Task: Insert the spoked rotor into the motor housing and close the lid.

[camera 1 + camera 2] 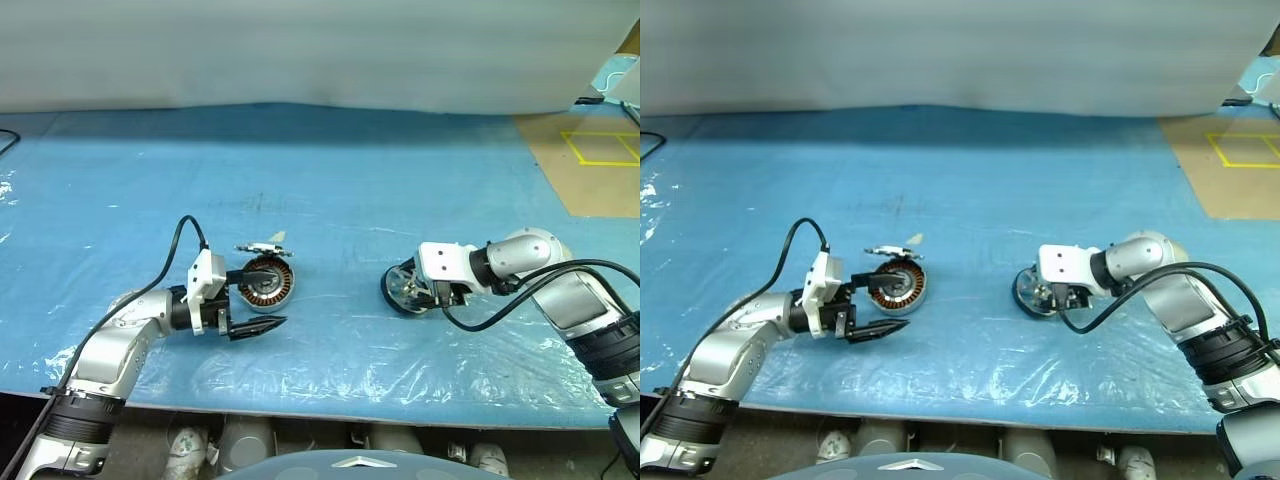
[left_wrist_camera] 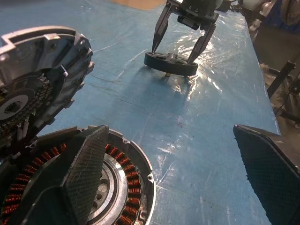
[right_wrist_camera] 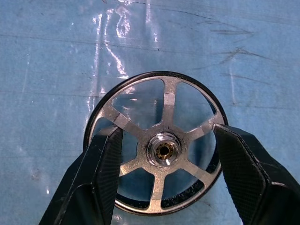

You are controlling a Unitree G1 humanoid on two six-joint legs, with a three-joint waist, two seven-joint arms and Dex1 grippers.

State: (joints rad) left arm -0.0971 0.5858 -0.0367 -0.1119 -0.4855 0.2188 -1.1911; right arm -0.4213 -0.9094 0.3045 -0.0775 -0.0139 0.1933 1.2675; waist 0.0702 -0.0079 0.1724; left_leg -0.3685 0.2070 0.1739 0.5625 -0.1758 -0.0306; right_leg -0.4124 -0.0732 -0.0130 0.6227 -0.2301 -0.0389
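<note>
Rotor (image 3: 157,149), one spoked wheel, is held tilted just above the blue-covered bench (image 1: 340,180) at right by the right hand (image 1: 412,293), whose fingers grip its black rim from both sides. One motor housing (image 1: 268,283) sits well left, lid (image 2: 37,70) raised, beside the released left hand (image 1: 262,297).

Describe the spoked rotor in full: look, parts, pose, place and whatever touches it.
The spoked rotor is a flat wheel with a black outer rim, six shiny silver spokes and a bright round hub with a small hole. It is held tilted above the blue plastic sheet, to the right of the motor housing and apart from it. The right gripper points down over it, its fingers gripping the rim on opposite sides.
</note>
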